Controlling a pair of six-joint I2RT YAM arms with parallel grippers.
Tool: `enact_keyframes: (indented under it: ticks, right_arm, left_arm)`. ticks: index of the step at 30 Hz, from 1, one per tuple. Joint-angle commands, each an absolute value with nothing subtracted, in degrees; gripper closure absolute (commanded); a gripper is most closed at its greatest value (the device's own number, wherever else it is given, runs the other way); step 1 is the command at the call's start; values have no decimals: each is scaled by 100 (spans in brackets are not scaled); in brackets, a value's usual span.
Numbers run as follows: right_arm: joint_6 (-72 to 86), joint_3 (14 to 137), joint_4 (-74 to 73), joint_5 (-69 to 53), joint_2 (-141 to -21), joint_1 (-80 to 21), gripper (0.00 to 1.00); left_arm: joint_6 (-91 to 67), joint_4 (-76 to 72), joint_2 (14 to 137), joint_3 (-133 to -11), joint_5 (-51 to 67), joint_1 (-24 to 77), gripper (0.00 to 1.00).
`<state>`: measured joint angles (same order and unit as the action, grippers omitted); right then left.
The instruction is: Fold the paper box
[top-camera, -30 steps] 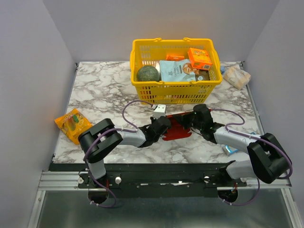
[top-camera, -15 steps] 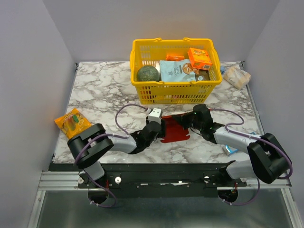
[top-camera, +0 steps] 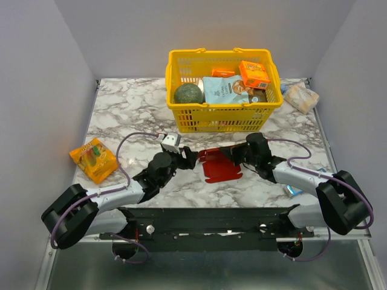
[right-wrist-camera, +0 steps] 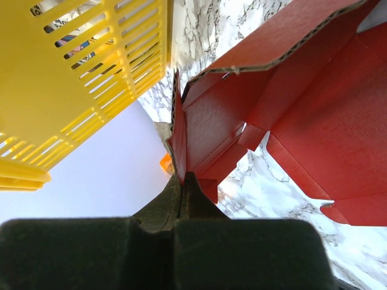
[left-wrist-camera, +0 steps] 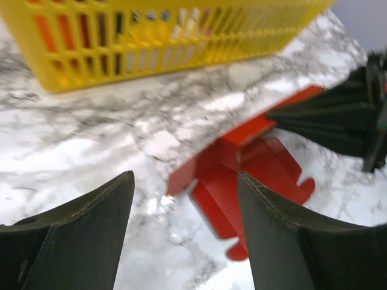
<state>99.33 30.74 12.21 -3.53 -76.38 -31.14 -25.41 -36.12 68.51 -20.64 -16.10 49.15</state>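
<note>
Fingers first: my left fingers (left-wrist-camera: pixel 84 235) stand wide apart with nothing between them. They hover just off the paper box (top-camera: pixel 221 164) at its 9 o'clock, clear of the cardboard. My right fingers (right-wrist-camera: pixel 172 202) are pressed together on a thin upright wall of the box at its 2 o'clock side, so the red sheet is pinned there and nowhere else.

The box lies on the marble surface (top-camera: pixel 133 115) a little toward 5 o'clock of its middle, at 6 o'clock of the yellow basket (top-camera: pixel 221 118). As I judge it, the fold is partway. From my left wrist I see a wall raised on the side my right fingers pinch. The panel toward me, with its tabs, lies flat on the surface. What is left, I reckon, is lifting the remaining sides, tucking the tabs and closing it up; nothing looks locked yet.

Around it, the basket at 12 o'clock holds a green round fruit (top-camera: pixel 188 93), a blue pouch (top-camera: pixel 227 90) and an orange carton (top-camera: pixel 254 74). Its front wall is not far from the box's far edge, which I think leaves little room for flaps swinging that way. A snack packet (top-camera: pixel 92 159) lies at 8 o'clock, well apart, and a wrapped packet (top-camera: pixel 300 96) sits at 2 o'clock near the far corner. Neither is in my way.
</note>
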Motion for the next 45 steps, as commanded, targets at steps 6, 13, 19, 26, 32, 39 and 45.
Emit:
enact_keyframes:
  ticks: [6, 13, 19, 26, 32, 39, 45]
  right_arm:
    - [9800, 3041, 1037, -422, -7585, -3094, 100]
    - [9791, 3076, 1028, -448, -7620, -3094, 100]
    - [9782, 3111, 1020, -448, -7655, -3094, 100]
    - [9800, 3181, 1028, -448, -7752, -3094, 100]
    - [9809, 3217, 1002, -404, -7770, -3094, 100]
    - [9800, 3278, 976, -439, -7813, -3094, 100]
    - [9800, 3278, 967, -422, -7796, -3094, 100]
  left_arm:
    - [-2857, -2981, 7459, -2548, -1257, 3832, 23]
    - [-2733, -2971, 8814, -3067, -1196, 3788, 25]
    - [-2619, -3252, 9483, -3401, -792, 3788, 27]
    - [-2549, -3463, 9589, -3323, -422, 3849, 29]
    - [-2593, -3524, 9677, -3261, -317, 4104, 32]
    - [-2646, -3867, 9835, -3225, -71, 4359, 33]
    - [-2637, -3981, 9923, -3270, -9, 4403, 33]
